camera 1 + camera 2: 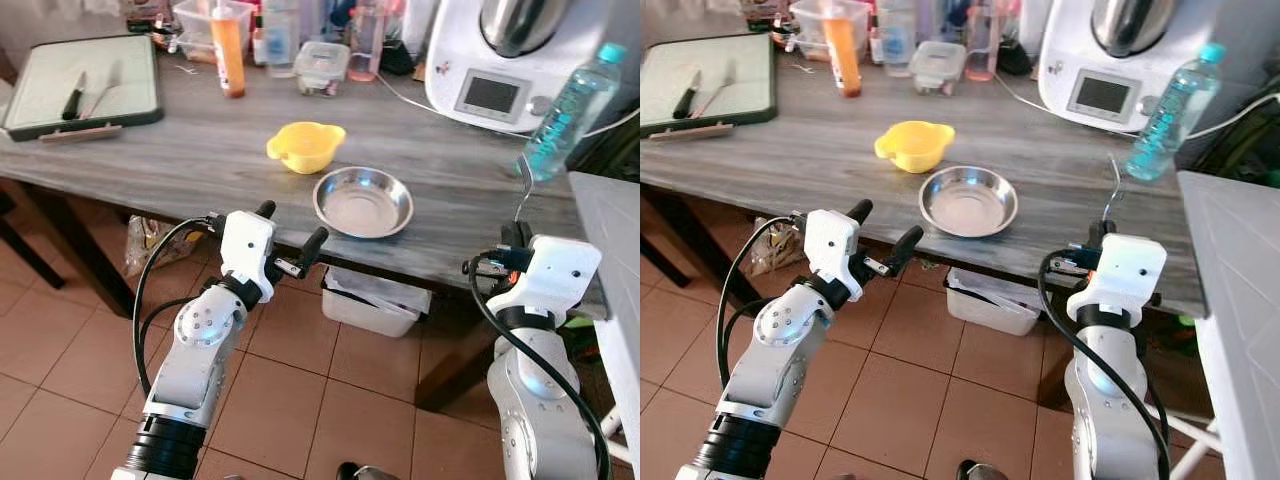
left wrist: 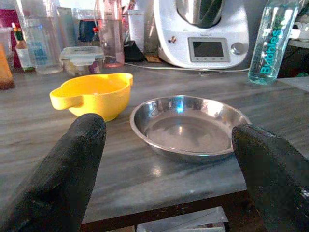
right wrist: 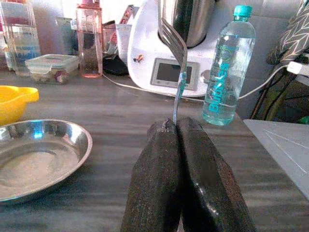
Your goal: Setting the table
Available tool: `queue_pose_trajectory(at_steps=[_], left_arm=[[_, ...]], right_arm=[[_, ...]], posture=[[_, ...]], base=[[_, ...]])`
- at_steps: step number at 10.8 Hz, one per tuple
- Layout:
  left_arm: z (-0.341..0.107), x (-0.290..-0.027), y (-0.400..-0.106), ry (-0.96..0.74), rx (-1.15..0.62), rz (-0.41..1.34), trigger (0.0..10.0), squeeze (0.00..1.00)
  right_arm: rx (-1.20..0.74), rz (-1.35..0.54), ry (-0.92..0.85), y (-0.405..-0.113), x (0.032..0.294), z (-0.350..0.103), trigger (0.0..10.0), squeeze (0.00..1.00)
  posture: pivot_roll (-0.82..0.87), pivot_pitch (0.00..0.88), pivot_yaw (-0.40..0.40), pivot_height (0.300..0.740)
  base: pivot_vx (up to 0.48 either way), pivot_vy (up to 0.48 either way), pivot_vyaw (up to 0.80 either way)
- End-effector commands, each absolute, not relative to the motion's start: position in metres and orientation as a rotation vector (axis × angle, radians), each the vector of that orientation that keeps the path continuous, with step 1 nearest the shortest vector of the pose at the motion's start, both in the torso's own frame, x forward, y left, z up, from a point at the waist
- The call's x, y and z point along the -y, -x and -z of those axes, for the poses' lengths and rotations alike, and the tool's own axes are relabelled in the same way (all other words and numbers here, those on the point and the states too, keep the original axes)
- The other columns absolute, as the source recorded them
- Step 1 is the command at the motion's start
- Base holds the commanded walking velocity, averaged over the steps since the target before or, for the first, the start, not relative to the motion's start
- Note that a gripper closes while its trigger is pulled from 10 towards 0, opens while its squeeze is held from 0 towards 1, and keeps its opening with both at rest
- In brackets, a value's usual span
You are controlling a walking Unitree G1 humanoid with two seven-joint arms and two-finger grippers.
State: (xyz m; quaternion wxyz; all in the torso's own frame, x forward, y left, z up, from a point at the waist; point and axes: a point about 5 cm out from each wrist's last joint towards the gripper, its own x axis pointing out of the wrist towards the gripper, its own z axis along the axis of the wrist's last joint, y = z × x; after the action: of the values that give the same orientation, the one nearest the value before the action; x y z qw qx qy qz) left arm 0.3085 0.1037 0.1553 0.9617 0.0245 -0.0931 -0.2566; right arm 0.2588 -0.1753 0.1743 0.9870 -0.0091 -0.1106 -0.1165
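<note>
A shallow steel bowl (image 1: pixel 363 201) sits near the front edge of the grey wooden table (image 1: pixel 200 150), with a yellow plastic bowl (image 1: pixel 305 146) just behind it to the left. My left gripper (image 1: pixel 291 238) is open, hovering at the table's front edge just left of the steel bowl, fingers (image 2: pixel 63 179) spread wide. My right gripper (image 1: pixel 515 237) is shut on a metal fork (image 3: pixel 176 67), held upright at the table's front edge to the right of the steel bowl.
A white kitchen machine (image 1: pixel 500 70) and a water bottle (image 1: pixel 570 110) stand at the back right. A pale board with a dark rim (image 1: pixel 85 85) with cutlery lies far left. Jars, a food box (image 1: pixel 322 68) and an orange bottle (image 1: pixel 228 50) line the back. A white bin (image 1: pixel 375 300) sits under the table.
</note>
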Motion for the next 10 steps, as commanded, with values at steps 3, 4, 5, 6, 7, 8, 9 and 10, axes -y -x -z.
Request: queue_pose_trajectory(at_steps=[3, 4, 5, 6, 7, 8, 9, 10], left_arm=[[-0.1595, -0.1005, -0.3074, -0.044, 0.202, 0.543, 10.0, 0.00], [-0.1592, -0.1009, -0.3073, -0.044, 0.199, 0.543, 10.0, 0.00], [-0.1590, -0.1008, -0.3072, -0.044, 0.199, 0.544, 10.0, 0.00], [-0.1589, -0.1012, -0.3071, -0.044, 0.198, 0.544, 10.0, 0.00], [-0.1588, -0.1018, -0.3070, -0.046, 0.195, 0.541, 10.0, 0.00], [-0.1586, -0.1024, -0.3067, -0.048, 0.193, 0.538, 10.0, 0.00], [-0.1580, -0.1034, -0.3060, -0.047, 0.188, 0.533, 10.0, 0.00], [-0.1579, -0.1045, -0.3046, -0.043, 0.189, 0.536, 10.0, 0.00]], right_arm=[[0.224, 0.244, 0.023, -0.2578, 0.1784, -0.1761, 10.0, 0.00], [0.225, 0.241, 0.022, -0.2579, 0.1779, -0.1762, 10.0, 0.00], [0.224, 0.240, 0.023, -0.2580, 0.1778, -0.1761, 10.0, 0.00], [0.223, 0.238, 0.022, -0.2580, 0.1771, -0.1757, 10.0, 0.00], [0.221, 0.236, 0.019, -0.2581, 0.1766, -0.1750, 10.0, 0.00], [0.219, 0.235, 0.018, -0.2578, 0.1761, -0.1747, 10.0, 0.00], [0.217, 0.235, 0.017, -0.2573, 0.1752, -0.1740, 10.0, 0.00], [0.217, 0.235, 0.018, -0.2574, 0.1743, -0.1740, 10.0, 0.00]], posture=[[0.11, 0.121, -0.053, 0.740], [0.11, 0.120, -0.053, 0.740], [0.11, 0.120, -0.053, 0.740], [0.11, 0.122, -0.051, 0.740], [0.11, 0.122, -0.051, 0.740], [0.11, 0.125, -0.049, 0.740], [0.11, 0.128, -0.049, 0.740], [0.11, 0.129, -0.049, 0.740]], base=[[0.292, 0.000, -0.18], [0.296, 0.000, -0.54], [0.292, 0.000, -0.46], [0.292, 0.000, 0.00], [0.262, 0.000, 0.00], [0.240, 0.000, 0.00], [0.000, 0.000, 0.00], [0.000, 0.000, 0.00]])
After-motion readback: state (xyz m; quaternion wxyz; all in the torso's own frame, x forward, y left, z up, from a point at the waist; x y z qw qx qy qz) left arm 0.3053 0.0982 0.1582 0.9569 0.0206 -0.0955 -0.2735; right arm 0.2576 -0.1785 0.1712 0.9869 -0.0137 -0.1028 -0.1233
